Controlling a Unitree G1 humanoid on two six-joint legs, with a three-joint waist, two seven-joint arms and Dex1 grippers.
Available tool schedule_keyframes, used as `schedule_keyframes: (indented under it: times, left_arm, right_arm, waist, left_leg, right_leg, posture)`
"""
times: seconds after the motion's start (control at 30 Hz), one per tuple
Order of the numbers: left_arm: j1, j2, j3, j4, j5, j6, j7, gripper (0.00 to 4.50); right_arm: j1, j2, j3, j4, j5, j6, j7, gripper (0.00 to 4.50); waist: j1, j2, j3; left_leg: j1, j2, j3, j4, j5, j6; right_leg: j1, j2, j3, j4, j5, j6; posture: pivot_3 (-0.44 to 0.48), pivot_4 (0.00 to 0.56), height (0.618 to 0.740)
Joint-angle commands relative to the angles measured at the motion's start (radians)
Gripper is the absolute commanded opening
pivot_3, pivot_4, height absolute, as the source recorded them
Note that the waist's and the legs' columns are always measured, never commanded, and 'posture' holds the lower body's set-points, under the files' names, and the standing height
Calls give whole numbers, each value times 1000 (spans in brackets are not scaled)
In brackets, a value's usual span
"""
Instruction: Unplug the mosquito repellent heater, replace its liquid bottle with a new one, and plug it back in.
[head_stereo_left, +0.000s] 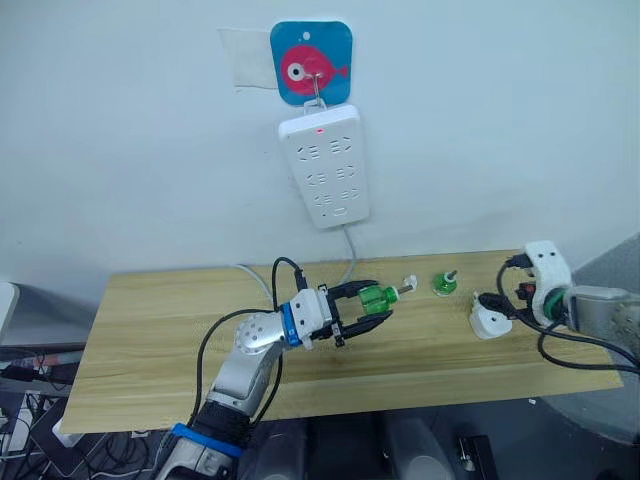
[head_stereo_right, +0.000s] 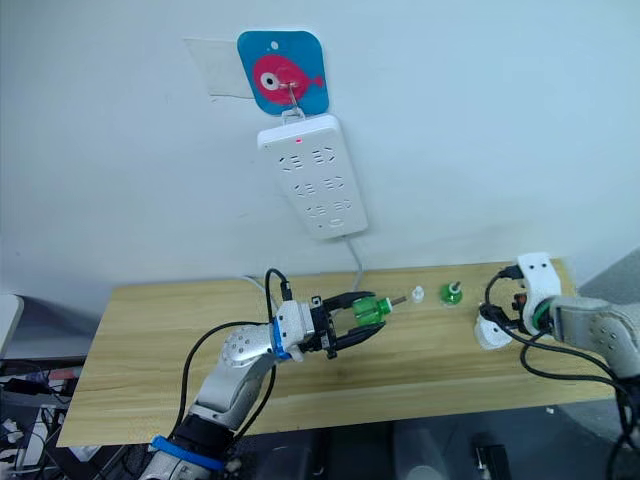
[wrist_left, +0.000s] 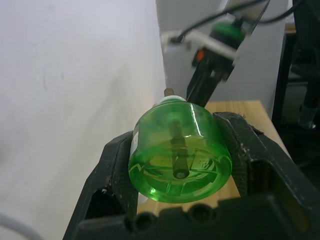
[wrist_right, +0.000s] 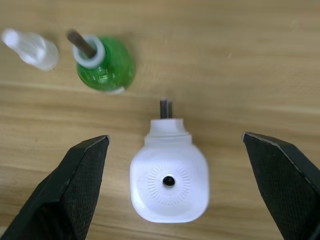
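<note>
My left gripper (head_stereo_left: 374, 302) is shut on a green translucent bottle (wrist_left: 180, 150), held on its side above the table's middle, bare wick pointing right. A second green bottle (wrist_right: 105, 67) stands upright on the table with its wick bare, and a small white cap (wrist_right: 30, 47) lies just left of it. With both capless, I cannot tell which is the new one. The white mosquito repellent heater (wrist_right: 169, 182) lies on the table at the right, unplugged, vent hole up. My right gripper (wrist_right: 175, 140) hovers open over it, fingers either side, not touching.
A white power strip (head_stereo_left: 325, 165) hangs on the wall from a hook on a blue fish sticker (head_stereo_left: 311, 62), red light on, sockets free; its cable drops onto the wooden table (head_stereo_left: 150, 340). The table's left half is bare wood.
</note>
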Motion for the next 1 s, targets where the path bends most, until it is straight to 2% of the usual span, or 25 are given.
schedule_keyframes:
  times: [0.03,0.27,0.5,1.0]
  left_arm:
    - [39,14,-2,-78,-9,7,4,2283]
    - [80,31,-5,-127,-9,27,20,2283]
    - [86,34,-8,-147,-9,43,25,2283]
    - [94,58,-18,-171,-14,49,4,2283]
  right_arm:
    - [-29,29,-24,16,-63,97,6,4465]
    - [-30,90,-62,5,-142,196,41,4465]
    - [-10,116,-26,31,-266,135,134,4465]
    - [-21,177,-29,131,-414,96,289,4465]
  waist:
    - [2,0,0]
    - [5,0,0]
    - [5,0,0]
    - [5,0,0]
  left_leg:
    - [0,0,0,0,0,0]
    - [-1,-1,0,1,0,0]
    - [-1,-1,-1,1,0,0]
    - [-1,-1,-1,1,0,0]
  right_leg:
    - [0,0,0,0,0,0]
    - [0,-1,0,0,0,0]
    - [0,-1,0,0,0,0]
    - [0,-1,0,0,0,0]
  posture:
    - [-121,269,740]
    - [-93,268,740]
    - [-88,268,740]
    - [-84,277,740]
